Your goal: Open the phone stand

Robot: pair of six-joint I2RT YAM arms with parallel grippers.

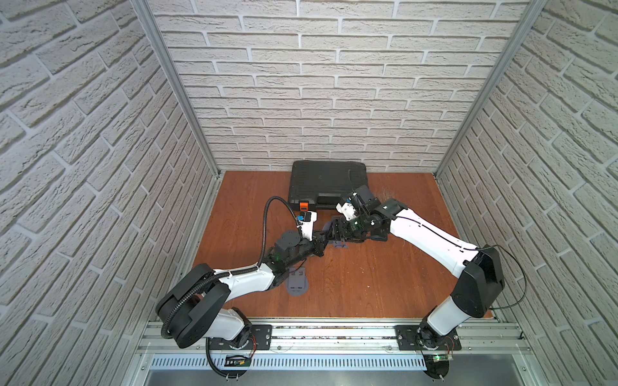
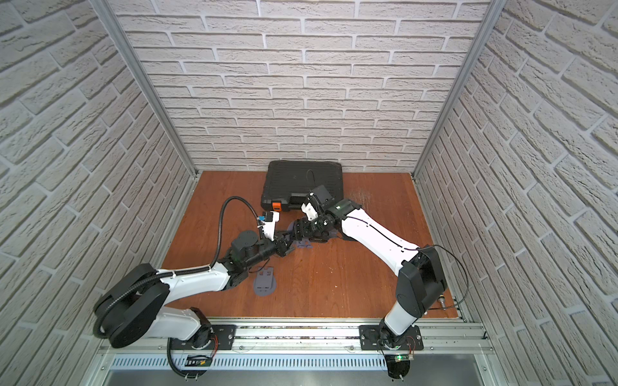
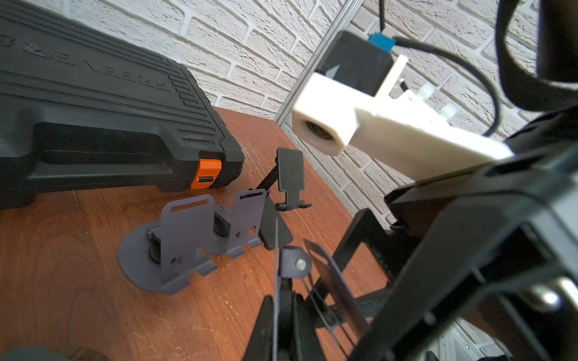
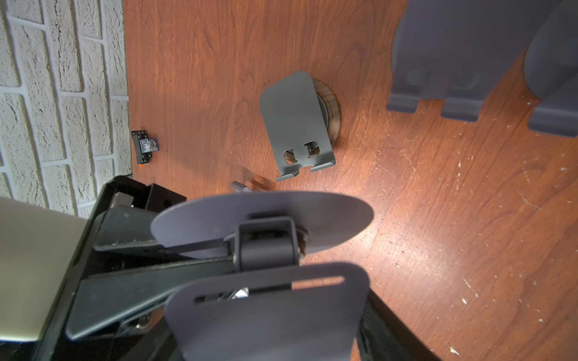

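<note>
The grey phone stand (image 1: 340,245) (image 2: 303,244) hangs above the middle of the table between both grippers. My left gripper (image 1: 322,239) (image 3: 281,328) is shut on the thin edge of its round base plate (image 3: 276,281) (image 4: 262,215). The hinge (image 3: 294,265) (image 4: 266,243) joins that base to the slotted back plate (image 3: 331,281) (image 4: 266,312), which stands angled away from the base. My right gripper (image 1: 336,230) (image 4: 269,337) is at the back plate. The plate covers its jaws, so their state does not show.
A black tool case (image 1: 327,183) (image 3: 93,109) with an orange latch lies at the back wall. Another grey stand (image 1: 297,282) (image 4: 297,125) lies near the left arm. Two opened grey stands (image 3: 175,247) and a black one (image 3: 289,178) stand near the case.
</note>
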